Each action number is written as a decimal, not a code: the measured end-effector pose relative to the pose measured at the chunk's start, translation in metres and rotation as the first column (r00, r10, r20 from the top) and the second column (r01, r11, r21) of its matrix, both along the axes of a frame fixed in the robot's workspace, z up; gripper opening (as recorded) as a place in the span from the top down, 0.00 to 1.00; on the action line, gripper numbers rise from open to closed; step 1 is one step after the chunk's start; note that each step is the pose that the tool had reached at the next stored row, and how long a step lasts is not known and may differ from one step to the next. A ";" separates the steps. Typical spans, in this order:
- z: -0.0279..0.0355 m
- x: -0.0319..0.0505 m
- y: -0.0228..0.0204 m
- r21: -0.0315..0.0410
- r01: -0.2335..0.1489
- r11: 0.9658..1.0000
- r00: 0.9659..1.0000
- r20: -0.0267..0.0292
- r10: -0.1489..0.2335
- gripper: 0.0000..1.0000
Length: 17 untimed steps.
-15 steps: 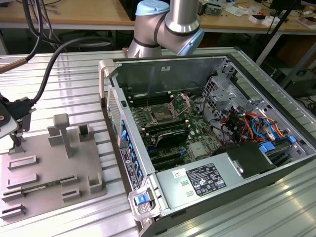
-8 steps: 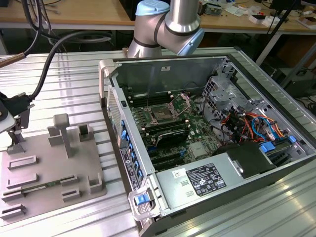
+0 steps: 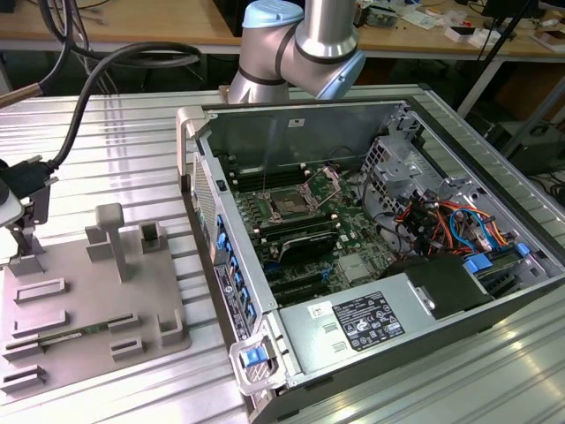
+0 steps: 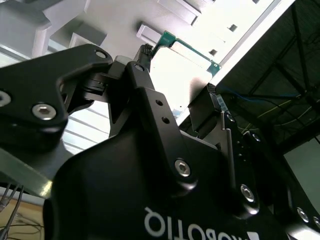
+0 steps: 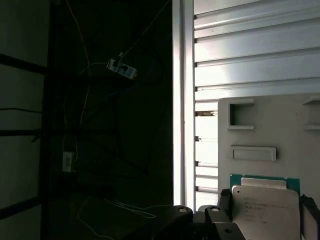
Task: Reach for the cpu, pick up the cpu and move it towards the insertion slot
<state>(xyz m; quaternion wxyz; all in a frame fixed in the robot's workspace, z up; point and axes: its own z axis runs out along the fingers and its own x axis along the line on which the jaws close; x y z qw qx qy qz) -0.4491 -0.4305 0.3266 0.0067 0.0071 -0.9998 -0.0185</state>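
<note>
In both wrist views the cpu point(image 5: 264, 202) point(image 4: 181, 67), a flat silvery square with a green rim, sits between my gripper's point(image 5: 265, 212) point(image 4: 177, 75) black fingers point(image 5: 223, 202), which press on two opposite edges. It hangs over the grey fixture tray point(image 5: 270, 120). In the exterior view the gripper point(image 3: 22, 221) is at the exterior view's far left, above the tray's point(image 3: 88, 300) left back corner. The insertion slot point(image 3: 290, 205), a dark square socket with its metal clamp raised, lies on the motherboard inside the open computer case, well to the exterior view's right of the gripper.
The open case point(image 3: 371, 247) has tall metal walls, a power supply point(image 3: 362, 322) at the front and cable bundles point(image 3: 441, 221) on the exterior view's right. Upright posts point(image 3: 110, 234) stand on the tray. A thick black hose point(image 3: 97, 84) runs to the gripper. The table's edge point(image 5: 182, 100) borders dark floor.
</note>
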 end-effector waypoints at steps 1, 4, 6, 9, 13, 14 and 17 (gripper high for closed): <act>0.0012 0.0000 0.0000 0.000 0.000 1.000 1.000 0.000 0.000 0.45; 0.0051 0.0000 0.0000 0.000 0.000 1.000 1.000 0.000 0.000 0.45; 0.0075 0.0000 0.0000 0.000 0.000 1.000 1.000 0.000 0.000 0.45; 0.0127 0.0000 0.0000 0.000 0.000 1.000 1.000 0.000 0.000 0.45; 0.0175 0.0000 0.0000 0.000 0.000 1.000 1.000 0.000 0.000 0.45; 0.0188 0.0000 0.0000 0.000 0.000 1.000 1.000 0.000 0.000 0.45; 0.0220 0.0000 0.0000 0.000 0.000 1.000 1.000 0.000 0.000 0.45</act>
